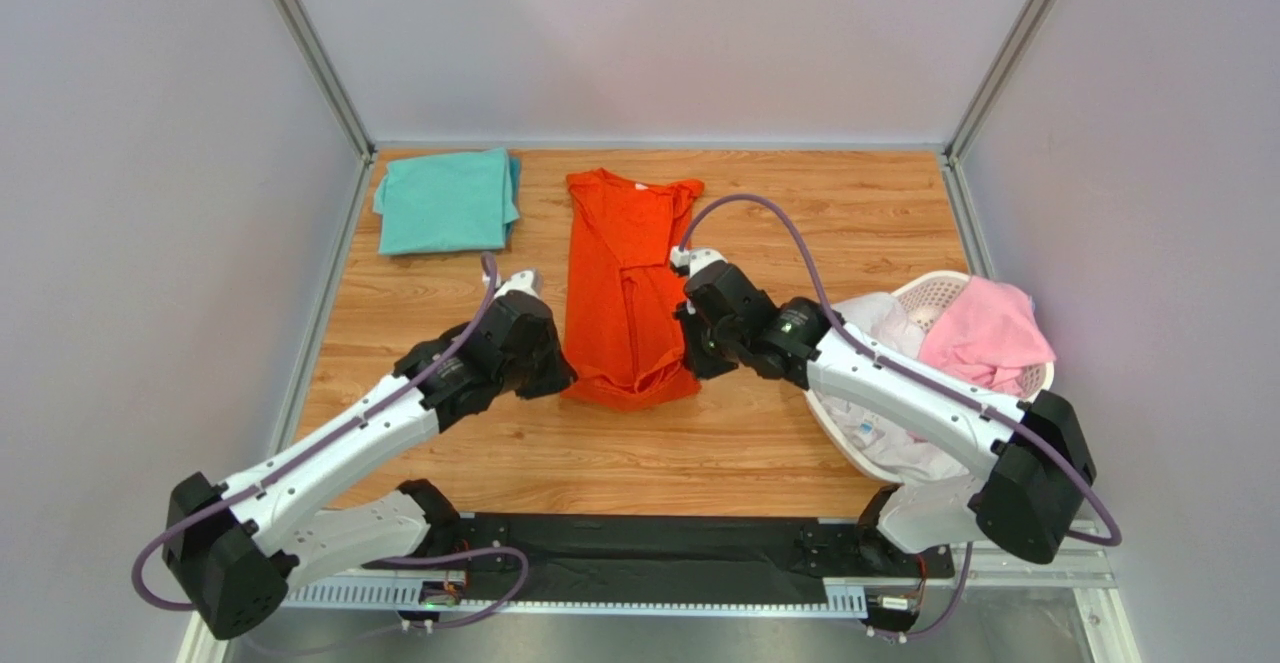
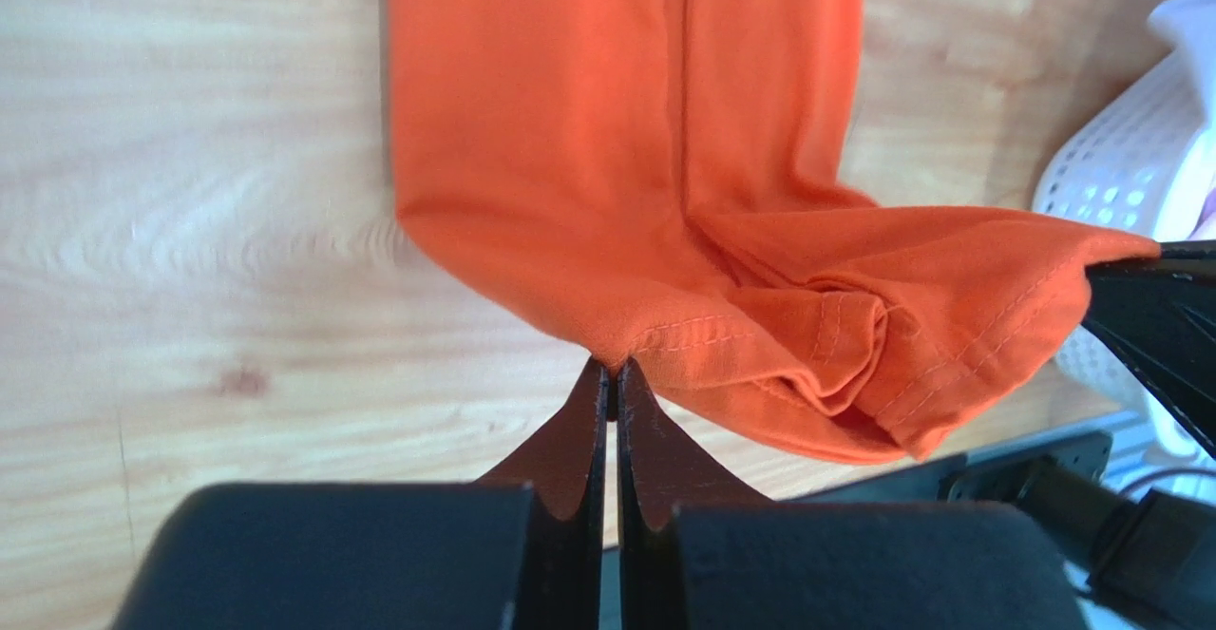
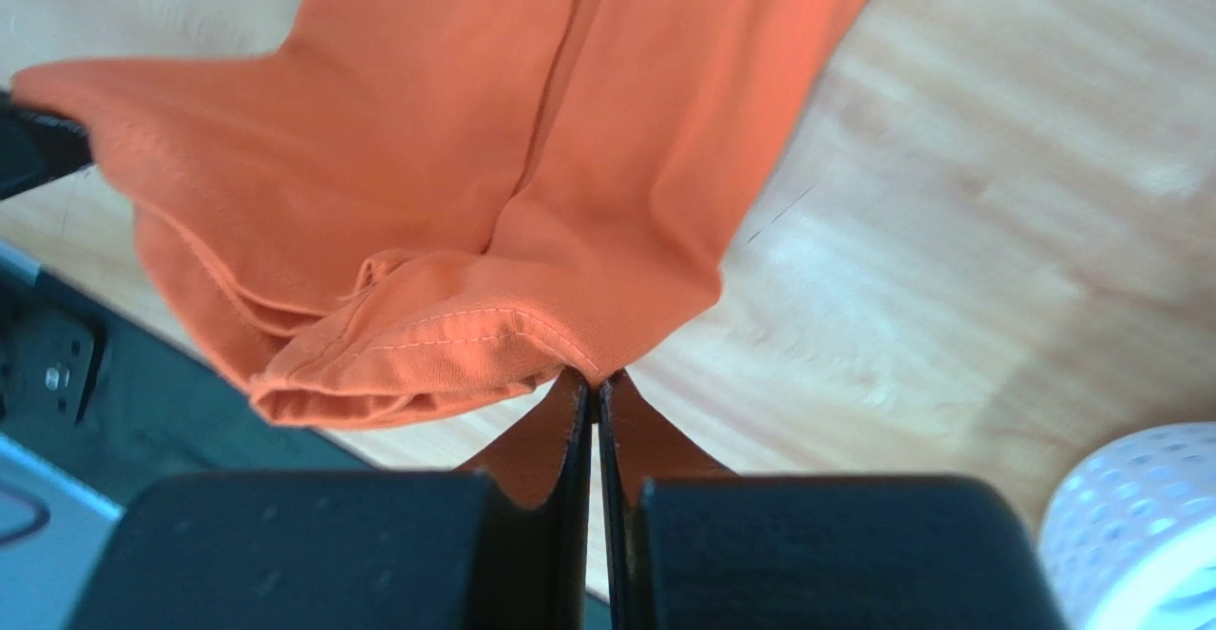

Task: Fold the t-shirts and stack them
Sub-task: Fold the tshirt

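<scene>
The orange-red t-shirt (image 1: 624, 281) lies folded lengthwise as a narrow strip on the table's middle, collar at the far end. My left gripper (image 2: 614, 371) is shut on the left corner of its near hem (image 2: 714, 331). My right gripper (image 3: 594, 378) is shut on the right corner of that hem (image 3: 457, 331). The hem is lifted a little and sags between them. A folded teal-green t-shirt (image 1: 445, 198) lies at the far left. A pale pink shirt (image 1: 984, 333) and white cloth (image 1: 887, 423) lie in the basket.
The white perforated basket (image 1: 939, 291) stands at the right, close to my right arm; it also shows in the left wrist view (image 2: 1128, 174) and the right wrist view (image 3: 1142, 530). The black base rail (image 1: 646, 551) runs along the near edge.
</scene>
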Controlling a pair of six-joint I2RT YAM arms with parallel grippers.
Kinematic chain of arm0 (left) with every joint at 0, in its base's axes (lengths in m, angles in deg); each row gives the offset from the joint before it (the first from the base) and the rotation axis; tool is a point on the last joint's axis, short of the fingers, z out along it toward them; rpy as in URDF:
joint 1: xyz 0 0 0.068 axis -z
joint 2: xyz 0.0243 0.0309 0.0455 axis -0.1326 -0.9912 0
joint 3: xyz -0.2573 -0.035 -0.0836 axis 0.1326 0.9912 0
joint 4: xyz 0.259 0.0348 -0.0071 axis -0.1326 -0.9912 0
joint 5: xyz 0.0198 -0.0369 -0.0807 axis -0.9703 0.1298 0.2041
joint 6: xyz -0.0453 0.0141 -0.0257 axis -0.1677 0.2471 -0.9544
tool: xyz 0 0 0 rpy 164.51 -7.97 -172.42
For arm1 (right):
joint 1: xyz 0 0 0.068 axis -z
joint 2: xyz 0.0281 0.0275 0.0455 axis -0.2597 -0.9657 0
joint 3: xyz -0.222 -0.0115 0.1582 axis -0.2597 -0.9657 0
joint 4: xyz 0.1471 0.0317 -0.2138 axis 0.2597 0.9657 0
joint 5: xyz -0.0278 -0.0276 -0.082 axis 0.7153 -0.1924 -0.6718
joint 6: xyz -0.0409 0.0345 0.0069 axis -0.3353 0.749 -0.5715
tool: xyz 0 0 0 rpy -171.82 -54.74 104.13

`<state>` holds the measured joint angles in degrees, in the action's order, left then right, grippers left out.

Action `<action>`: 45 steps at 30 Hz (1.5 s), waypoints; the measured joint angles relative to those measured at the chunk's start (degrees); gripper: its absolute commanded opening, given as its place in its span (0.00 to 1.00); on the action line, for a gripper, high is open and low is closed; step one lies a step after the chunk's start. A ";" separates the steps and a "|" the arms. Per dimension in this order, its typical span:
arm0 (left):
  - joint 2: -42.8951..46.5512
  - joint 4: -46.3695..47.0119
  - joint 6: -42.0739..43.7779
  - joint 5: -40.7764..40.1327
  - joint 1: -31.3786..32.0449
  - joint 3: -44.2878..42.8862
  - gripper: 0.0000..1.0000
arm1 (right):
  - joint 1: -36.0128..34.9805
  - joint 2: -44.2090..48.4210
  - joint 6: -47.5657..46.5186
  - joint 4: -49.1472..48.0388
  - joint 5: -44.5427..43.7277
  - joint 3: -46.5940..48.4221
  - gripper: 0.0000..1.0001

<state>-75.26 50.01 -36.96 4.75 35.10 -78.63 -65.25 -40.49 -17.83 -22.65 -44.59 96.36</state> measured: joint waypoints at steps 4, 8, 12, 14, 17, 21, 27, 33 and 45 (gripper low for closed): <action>-6.64 2.29 3.23 0.94 -4.55 -5.27 0.00 | 4.81 -3.48 -2.16 -0.44 0.11 3.80 0.01; -13.97 3.74 6.14 2.16 -8.31 -10.97 0.00 | 8.46 -7.63 -3.91 -1.42 0.61 7.52 0.01; -19.54 5.44 8.17 3.69 -11.47 -15.85 0.00 | 11.39 -11.98 -5.51 -2.16 1.49 11.65 0.01; -21.94 6.54 9.09 4.85 -13.27 -17.73 0.00 | 12.90 -14.49 -6.14 -2.51 2.16 13.88 0.01; -25.03 7.61 10.23 6.36 -15.37 -19.65 0.00 | 15.23 -18.36 -6.73 -2.97 3.52 17.07 0.01; -30.71 8.66 11.87 7.96 -17.49 -23.78 0.00 | 18.01 -23.23 -7.37 -3.28 5.86 20.90 0.01; -36.48 8.98 13.16 9.75 -19.93 -26.77 0.00 | 20.06 -29.05 -8.31 -3.43 8.50 24.61 0.02; -42.47 9.11 13.53 11.78 -21.94 -29.20 0.00 | 21.40 -34.60 -8.72 -3.48 10.86 28.65 0.03; -51.39 8.70 14.25 14.14 -24.30 -33.00 0.35 | 23.82 -44.48 -8.09 -4.02 11.87 33.70 0.23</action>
<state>-126.65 58.71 -22.71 18.89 10.80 -111.63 -41.42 -84.97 -25.92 -26.67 -32.72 130.06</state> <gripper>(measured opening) 0.190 0.118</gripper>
